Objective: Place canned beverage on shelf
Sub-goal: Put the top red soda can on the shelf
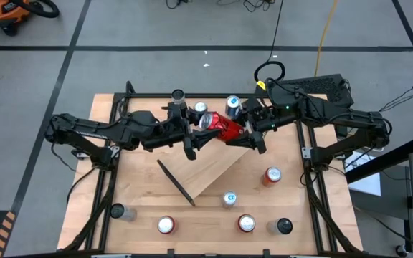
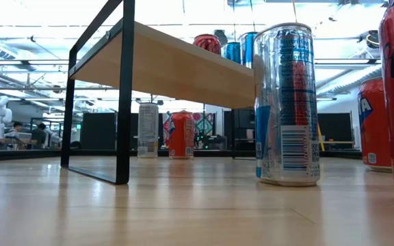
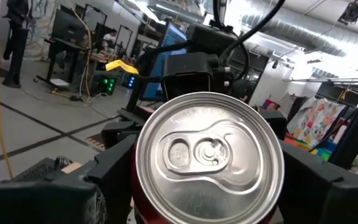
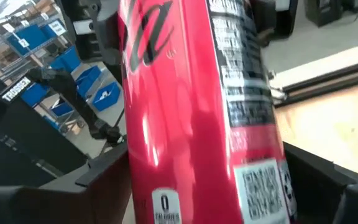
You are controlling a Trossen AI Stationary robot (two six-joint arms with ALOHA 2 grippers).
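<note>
You had the large light-wood tabletop point(image 1: 142, 193) with its black frame beneath both dark arms, and on it the flat light-wood shelf board with black metal end brackets point(image 1: 214, 172), running diagonally from the front left toward the far right. Both arms met above the shelf's far end. Your right gripper point(image 1: 252, 132) was clamped on the tall red beverage can point(image 1: 224, 127), its two fingers pressed to the can's sides, the can lying tilted with its silver top toward the left arm. Your left gripper point(image 1: 196, 140) sat at that top end with its fingers closed on the can on either side of the lid. The can hung over the shelf's far end, between the two grippers. Room there was tight: a silver-and-blue can point(image 1: 233, 106), another silver-topped can point(image 1: 200, 109) and a dark-topped can point(image 1: 177, 95) stood close behind the grippers near the table's far edge. The nearer half of the table was more open, with an orange can point(image 1: 272, 175) to the right, a slim silver-and-blue can point(image 1: 229, 198) just beside the shelf's front edge, and four more cans along the front edge.
</note>
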